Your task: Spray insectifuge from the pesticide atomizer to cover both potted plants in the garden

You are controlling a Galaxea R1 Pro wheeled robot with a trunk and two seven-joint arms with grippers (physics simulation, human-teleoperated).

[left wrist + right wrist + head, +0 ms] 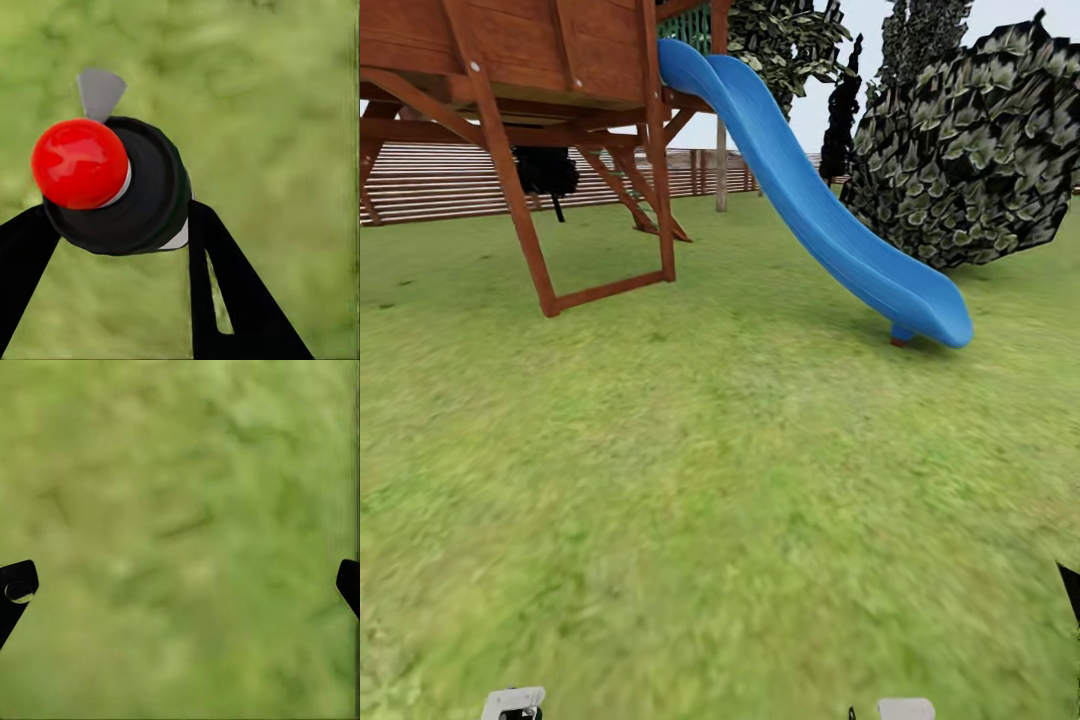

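My left gripper (112, 225) clenches what looks like the pesticide atomizer (120, 187), carried ready for spraying; my right gripper (180, 585) hangs released over lawn (690, 480), slide (820, 200) far ahead.

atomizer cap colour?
Red, on the atomizer between the left gripper fingers; clearest in the left wrist view.

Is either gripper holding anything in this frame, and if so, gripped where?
The left gripper holds the pesticide atomizer, its fingers clamped on the dark body just below the red cap. The right gripper is open over grass, empty.
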